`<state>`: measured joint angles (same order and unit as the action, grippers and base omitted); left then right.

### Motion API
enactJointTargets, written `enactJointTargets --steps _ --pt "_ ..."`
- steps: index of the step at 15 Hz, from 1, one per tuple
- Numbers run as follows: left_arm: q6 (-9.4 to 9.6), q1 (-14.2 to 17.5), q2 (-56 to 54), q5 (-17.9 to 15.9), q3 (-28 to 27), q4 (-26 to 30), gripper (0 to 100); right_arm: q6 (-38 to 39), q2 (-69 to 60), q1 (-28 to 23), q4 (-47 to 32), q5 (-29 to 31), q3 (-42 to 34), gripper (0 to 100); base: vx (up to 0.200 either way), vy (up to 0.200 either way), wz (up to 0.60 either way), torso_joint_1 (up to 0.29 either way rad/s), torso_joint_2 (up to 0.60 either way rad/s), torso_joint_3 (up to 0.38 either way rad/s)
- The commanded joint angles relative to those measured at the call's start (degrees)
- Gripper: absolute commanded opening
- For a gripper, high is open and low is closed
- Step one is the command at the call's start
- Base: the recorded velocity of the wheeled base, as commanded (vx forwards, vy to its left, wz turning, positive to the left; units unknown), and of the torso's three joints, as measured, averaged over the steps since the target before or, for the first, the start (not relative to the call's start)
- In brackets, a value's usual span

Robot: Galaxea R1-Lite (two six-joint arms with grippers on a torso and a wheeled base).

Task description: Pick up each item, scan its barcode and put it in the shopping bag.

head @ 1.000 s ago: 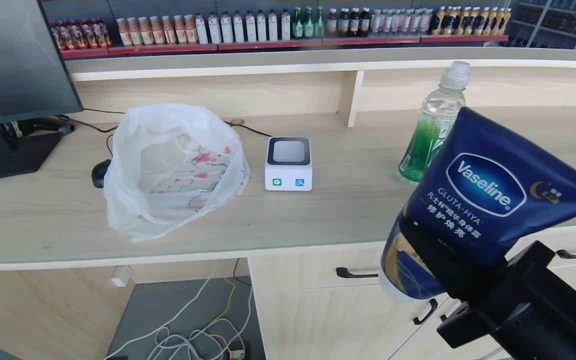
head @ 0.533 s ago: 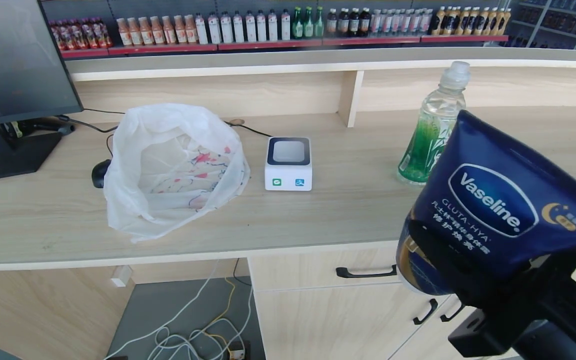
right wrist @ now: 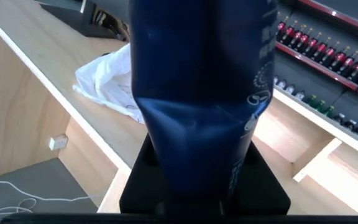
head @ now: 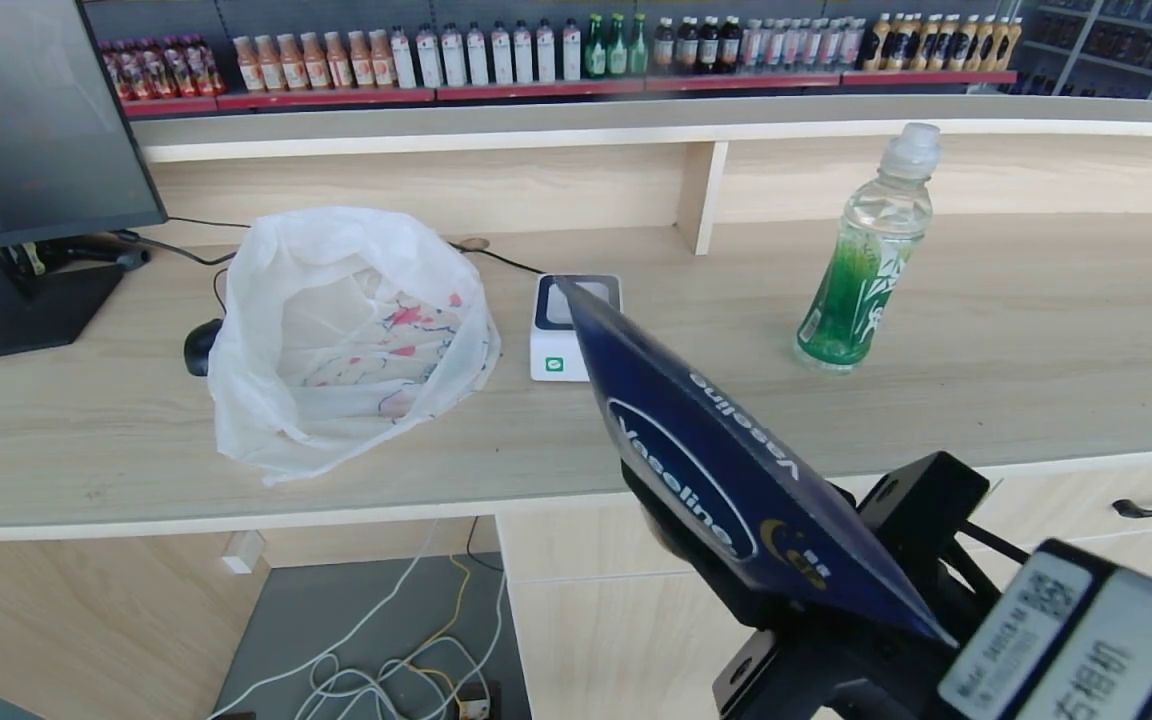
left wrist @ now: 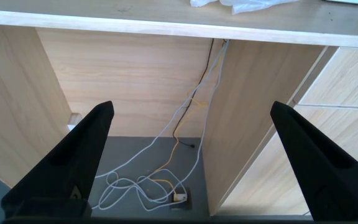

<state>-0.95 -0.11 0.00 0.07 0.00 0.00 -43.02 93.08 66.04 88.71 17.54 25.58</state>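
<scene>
Right gripper (head: pixel 806 610) is low at the near right, in front of the worktop (head: pixel 1036 340) edge. Its jaws are clamped on the lower body of a blue tube (head: pixel 706 470), cap end down in the grip.
Tube tilted, flat crimped end up and slanting toward the white scanner (head: pixel 558 345). In the head view that end overlaps the scanner's top; cannot tell how far above it the tube sits.
In the right wrist view the tube (right wrist: pixel 197 81) stands straight out of the gripper (right wrist: pixel 204 180).
Left gripper (left wrist: pixel 190 109) is in front of the worktop, facing the open space under it with cables (left wrist: pixel 160 180) on the floor. Jaws spread wide, nothing between them.
White shopping bag (head: pixel 346 340) is open on the worktop, just left of the scanner.
Green bottle (head: pixel 866 260) upright on the worktop, well right of the scanner.
Monitor (head: pixel 26 110) at far left, dark mouse (head: pixel 199 345) beside the bag.
</scene>
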Motion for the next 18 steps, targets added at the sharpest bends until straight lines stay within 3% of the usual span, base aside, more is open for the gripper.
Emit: enactJointTargets --steps 1,7,12,14,18 --pt "-0.02 0.02 0.09 0.01 0.0 0.0 100 -1.19 1.58 0.06 0.06 -3.74 -0.97 0 0.0 0.0 0.0 0.0 0.0 0.0" --pt "-0.02 -0.07 0.0 0.01 0.0 0.0 100 -10.15 0.44 -1.09 0.15 -14.55 -1.32 0 0.0 0.0 0.0 0.0 0.0 0.0" --pt "-0.02 0.02 0.09 0.01 0.0 0.0 100 -21.49 -0.7 -1.79 -0.03 -15.43 -1.32 0 0.0 0.0 0.0 0.0 0.0 0.0" --pt "-0.02 0.02 0.09 0.01 0.0 0.0 100 -20.61 0.97 -1.79 -0.03 -15.96 -1.32 0 0.0 0.0 0.0 0.0 0.0 0.0" --pt "-0.02 0.02 0.0 0.01 0.0 0.0 100 -26.68 1.93 -2.58 -0.38 -17.37 2.81 0 0.0 0.0 0.0 0.0 0.0 0.0"
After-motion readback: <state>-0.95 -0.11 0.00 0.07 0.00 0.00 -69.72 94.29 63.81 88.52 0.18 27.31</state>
